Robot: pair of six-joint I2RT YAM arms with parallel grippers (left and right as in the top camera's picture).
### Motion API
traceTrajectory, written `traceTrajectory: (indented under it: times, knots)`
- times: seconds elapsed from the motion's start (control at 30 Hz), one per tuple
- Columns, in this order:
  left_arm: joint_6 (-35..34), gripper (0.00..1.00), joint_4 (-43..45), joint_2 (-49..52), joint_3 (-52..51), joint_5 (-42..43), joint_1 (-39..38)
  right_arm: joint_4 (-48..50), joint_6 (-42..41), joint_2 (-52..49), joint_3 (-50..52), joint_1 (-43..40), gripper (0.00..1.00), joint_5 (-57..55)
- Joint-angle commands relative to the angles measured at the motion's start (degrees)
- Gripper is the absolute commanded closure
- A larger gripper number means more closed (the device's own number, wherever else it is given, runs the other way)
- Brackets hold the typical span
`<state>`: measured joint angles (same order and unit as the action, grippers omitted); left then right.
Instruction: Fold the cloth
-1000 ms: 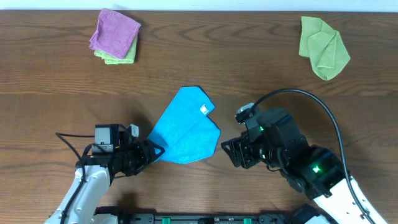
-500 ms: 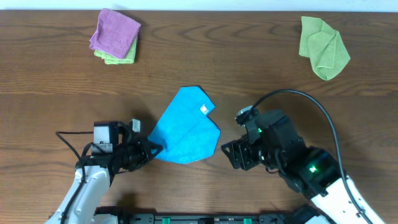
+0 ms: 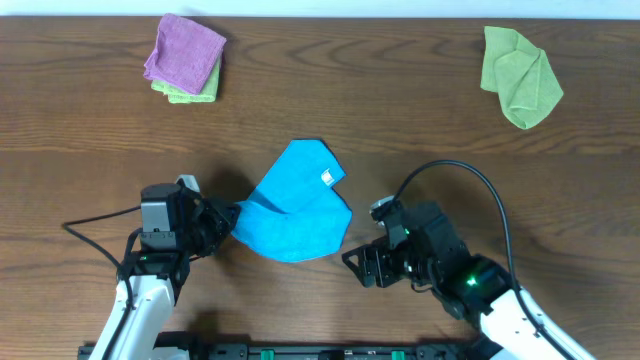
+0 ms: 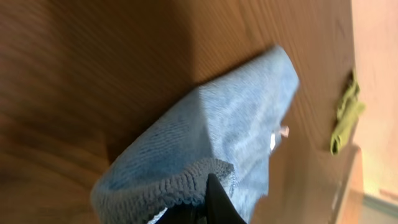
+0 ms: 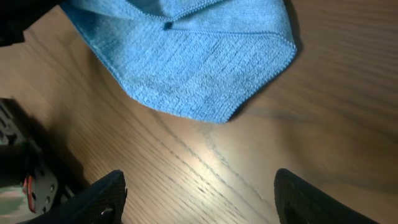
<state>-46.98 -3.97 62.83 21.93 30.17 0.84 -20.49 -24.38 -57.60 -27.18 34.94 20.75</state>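
Observation:
The sky-blue cloth lies mid-table, its small white tag near the right edge. My left gripper is shut on the cloth's left corner, which is raised off the table and curls over the rest. In the left wrist view the stitched hem of the cloth sits pinched at my gripper. My right gripper is just off the cloth's front right edge. In the right wrist view it stands open over bare wood, with the cloth ahead of it.
A purple cloth sits on a green one at the back left. A crumpled light green cloth lies at the back right, also seen in the left wrist view as a green cloth. The table's front edge is close behind both arms.
My left gripper has shut on the cloth's left corner and lifted it up and back. My right arm has shifted left towards the front edge, its jaws a little wider.

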Motion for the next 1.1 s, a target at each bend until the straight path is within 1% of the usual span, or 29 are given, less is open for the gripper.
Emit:
traceTrajectory:
  times: [0.0, 0.2, 0.33, 0.47, 0.7, 0.93, 1.07]
  knots:
    - [-3.2, 0.94, 0.2, -0.4, 1.4, -6.6, -0.1, 3.7, -3.4, -0.7, 2.9, -0.5, 0.23, 2.7]
    - [-3.2, 0.94, 0.2, -0.4, 1.4, -9.9, -0.1, 11.9, -6.7, -4.5, 6.1, -0.5, 0.23, 3.5]
    - [-3.4, 0.94, 0.2, -0.4, 1.4, -11.1, -0.1, 19.1, -7.4, -10.6, 6.5, -0.4, 0.23, 5.6]
    - [-3.4, 0.94, 0.2, -0.4, 1.4, -11.1, -0.1, 24.1, -8.4, -15.9, 6.5, -0.3, 0.23, 6.6]
    - [-3.4, 0.94, 0.2, -0.4, 1.4, -11.1, -0.1, 31.3, -9.1, -23.7, 6.5, -0.3, 0.23, 8.7]
    - [-3.5, 0.94, 0.2, -0.4, 1.4, -11.0, -0.1, 36.2, -10.1, -27.8, 6.5, -0.3, 0.23, 9.5]
    - [-4.8, 0.94, 0.2, -0.4, 1.4, -11.0, -0.1, 39.5, -11.4, -30.0, 6.5, -0.3, 0.23, 9.5]
